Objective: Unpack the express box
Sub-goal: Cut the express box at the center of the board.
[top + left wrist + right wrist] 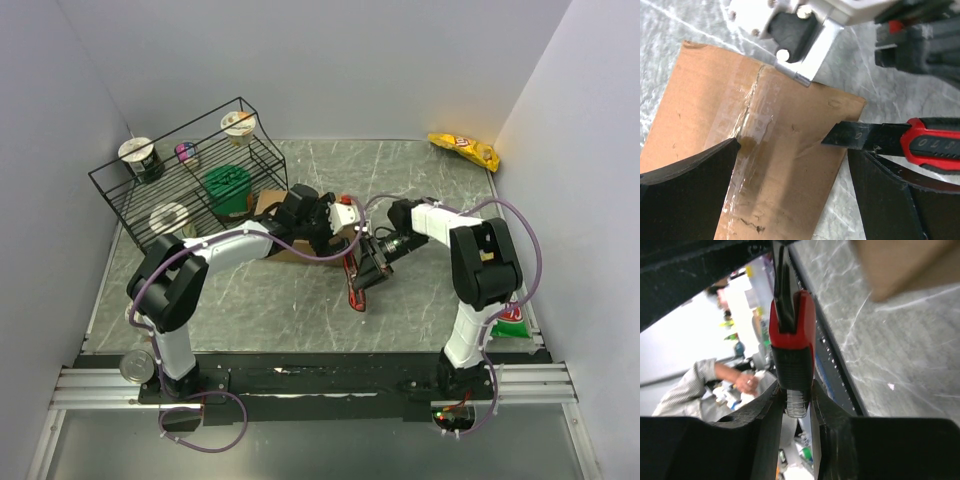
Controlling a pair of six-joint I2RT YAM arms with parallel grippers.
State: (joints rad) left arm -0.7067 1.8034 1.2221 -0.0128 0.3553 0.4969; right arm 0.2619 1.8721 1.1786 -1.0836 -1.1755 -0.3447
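My left pincer [795, 165] stands spread wide and grips nothing. Its two black, curved fingers [685, 195] hang over the top of the express box [780, 115], one above the taped seam and the other out past the box's edge. I cannot tell whether either touches the cardboard. My right pincer [796, 407] is closed narrowly on the one utility knife [790, 340], clamping the ribbed butt of its red-and-black plastic handle between two dark fingers. The knife's flat, dark blade [847, 135] reaches over the box's top at that same edge.

There is one box, of plain brown cardboard. It has a flat rectangular top and a single strip of clear, glossy, wrinkled tape [747, 130] along the centre seam. It lies on the grey, marble-veined counter [420, 190], mostly hidden under my left wrist in the top view.

Just behind the box and to its left is one black wire rack [120, 195], boxy and open. At it I count three pale round cups [238, 125] and one green round tub [228, 185]. Well behind the box to its right lies one crinkled yellow bag [463, 150]. Well in front of it, to the left, stands one metal can [135, 365].
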